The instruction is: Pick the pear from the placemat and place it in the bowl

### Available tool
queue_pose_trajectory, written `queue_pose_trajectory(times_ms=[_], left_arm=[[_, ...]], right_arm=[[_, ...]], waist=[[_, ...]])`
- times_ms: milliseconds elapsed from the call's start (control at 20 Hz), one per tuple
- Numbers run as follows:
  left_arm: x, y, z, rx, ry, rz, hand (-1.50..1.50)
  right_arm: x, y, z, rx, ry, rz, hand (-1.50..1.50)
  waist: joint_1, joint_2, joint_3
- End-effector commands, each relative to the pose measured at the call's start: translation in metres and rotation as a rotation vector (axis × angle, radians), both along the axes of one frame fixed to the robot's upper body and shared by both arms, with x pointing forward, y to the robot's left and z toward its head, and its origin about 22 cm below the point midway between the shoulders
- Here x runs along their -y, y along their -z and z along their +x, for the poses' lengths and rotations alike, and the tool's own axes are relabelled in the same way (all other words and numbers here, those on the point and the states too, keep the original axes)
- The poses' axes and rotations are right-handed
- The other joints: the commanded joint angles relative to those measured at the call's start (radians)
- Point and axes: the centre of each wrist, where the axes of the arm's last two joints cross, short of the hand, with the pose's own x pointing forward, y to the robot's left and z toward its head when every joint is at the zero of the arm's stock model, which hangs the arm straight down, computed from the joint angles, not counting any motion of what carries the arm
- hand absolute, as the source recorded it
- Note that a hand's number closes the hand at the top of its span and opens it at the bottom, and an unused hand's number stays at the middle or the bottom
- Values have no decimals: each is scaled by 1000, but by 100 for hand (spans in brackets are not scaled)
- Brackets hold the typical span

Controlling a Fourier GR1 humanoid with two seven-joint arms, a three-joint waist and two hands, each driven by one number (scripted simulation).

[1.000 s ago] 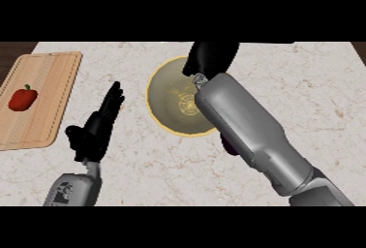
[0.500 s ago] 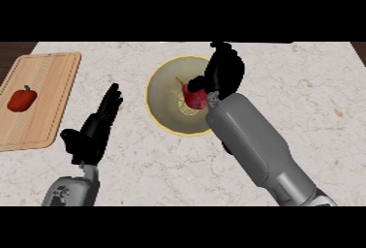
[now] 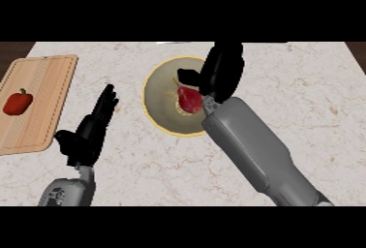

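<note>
- Where the marbled counter (image 3: 307, 101) reaches its 9 o'clock edge, a wooden board (image 3: 44, 72) lies flat, its long side running from 12 to 6 o'clock.
- Red pepper (image 3: 18, 102): rests on the board's 9 o'clock half, green stem up, well apart from both hands.
- Left forearm (image 3: 68, 191): grey, enters from the view's lower edge at about 7 o'clock.
- Left hand (image 3: 87, 135): resting above the counter just beside the board's 3 o'clock edge. Its fingers are straight and released, pointing toward 1 o'clock, with the thumb out toward 9 o'clock. It holds nothing.
- Bowl (image 3: 159, 109): pale yellow and round, standing on the counter near the view's centre, at 2 o'clock from the left hand. Its 3 o'clock side is hidden under the right arm.
- Pear (image 3: 190, 99): red, lying inside the bowl on its floor, toward the bowl's 3 o'clock side. It sits directly at 6 o'clock from the right thumb (image 3: 187, 75) and just beside the wrist. Whether it touches the hand cannot be told.
- Right hand (image 3: 223, 72): over the bowl's 2 o'clock rim. Its fingers are straight and released, pointing to 12 o'clock, with the thumb spread toward 9 o'clock, and none is curled round the pear.
- Right forearm (image 3: 257, 155): grey, runs from the wrist at the bowl down to 5 o'clock, leaving at the view's lower edge.
</note>
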Motion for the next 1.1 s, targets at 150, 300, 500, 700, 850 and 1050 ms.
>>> queue_pose_trajectory(times_ms=[150,300,500,700,850,1050], left_arm=[[2,3,-1,-11,-16,-12,0],[1,3,-4,-10,-12,-15,0],[3,14,-7,-16,-30,3,0],[-3,-11,11,-7,-24,-4,0],[1,10,-14,0,-16,3,0],[-7,-16,-6,-2,-12,-2,0]], right_arm=[[-2,-25,-31,38,58,283,-150],[19,-16,-41,81,69,343,-150],[23,-4,-79,98,28,405,-150],[37,-15,-102,128,-29,426,-150],[25,16,-139,97,-65,429,-150],[35,19,-153,92,-38,414,-150]], waist=[[-18,-7,0],[-22,-3,0],[-24,-3,0],[-21,0,0],[-11,0,0],[-9,1,0]])
